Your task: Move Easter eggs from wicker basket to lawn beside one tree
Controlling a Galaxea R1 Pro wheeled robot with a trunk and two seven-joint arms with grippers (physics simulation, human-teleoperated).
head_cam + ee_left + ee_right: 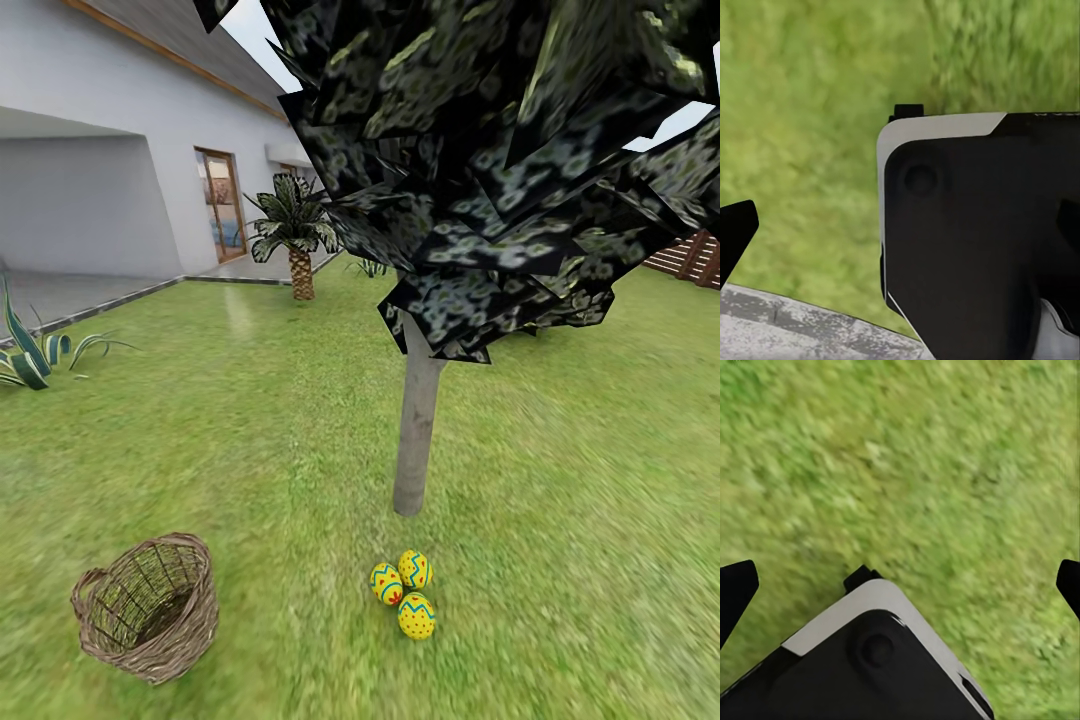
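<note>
Yellow Easter eggs clustered upright beside tree, wicker basket standing upright, both pincers' spread unclear

- A white house stood at ten o'clock, its wall plain and smooth under a grey roof with a brown wooden trim line.
- A recessed porch lay in shade at nine o'clock, floored with pale grey paving edged by a dark kerb.
- A wood-framed glass door sat in the wall at eleven o'clock.
- A short palm with a scaly brown trunk grew in front of the house near twelve o'clock.
- A spiky striped-leaf plant sprawled at nine o'clock.
- A brown slatted fence showed at two o'clock.
- Daylight was even and bright; pale sky showed above the roof.
</note>
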